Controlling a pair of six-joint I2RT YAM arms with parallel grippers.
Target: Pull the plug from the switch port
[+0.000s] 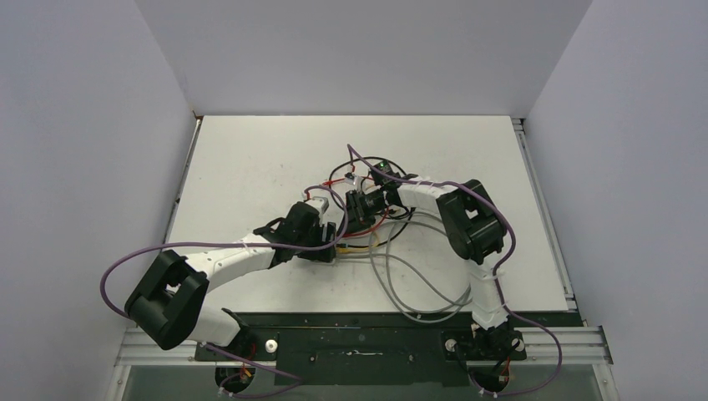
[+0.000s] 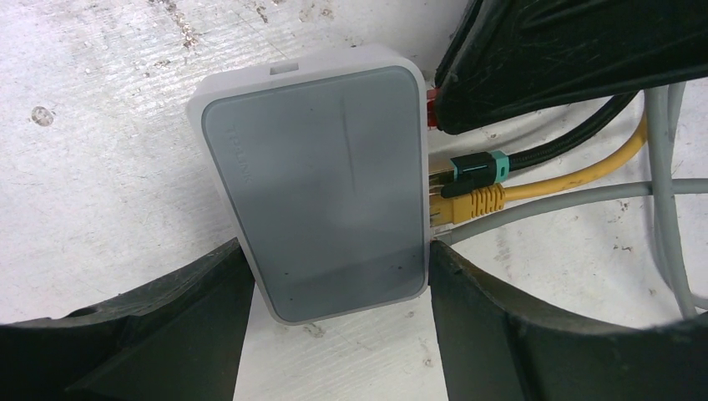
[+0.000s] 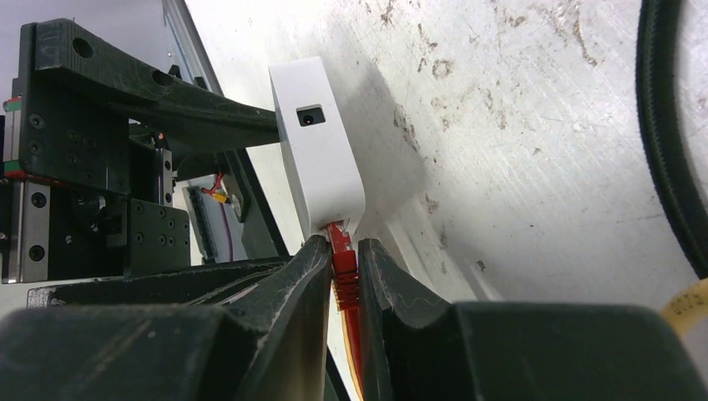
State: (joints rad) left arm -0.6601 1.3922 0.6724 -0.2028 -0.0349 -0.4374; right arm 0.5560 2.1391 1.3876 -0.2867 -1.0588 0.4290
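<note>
The switch (image 2: 321, 184) is held tilted above the white table, its sockets along its right edge. My left gripper (image 2: 338, 288) straddles its near end, and both fingers touch its long sides. A red plug (image 3: 341, 255) sits in the port of the switch (image 3: 321, 159). My right gripper (image 3: 341, 244) is shut on this plug just below the port. In the left wrist view a bit of the red plug (image 2: 432, 109) shows under the right gripper's finger (image 2: 568, 58). In the top view both grippers meet mid-table, left (image 1: 330, 232) and right (image 1: 357, 210), and they hide the switch.
A black plug with a teal band (image 2: 476, 170), a yellow plug (image 2: 472, 203) and a grey cable (image 2: 576, 198) also enter the switch. Loose grey cables (image 1: 417, 284) loop on the table in front of the right arm. A thick black cable (image 3: 668, 125) lies to the right.
</note>
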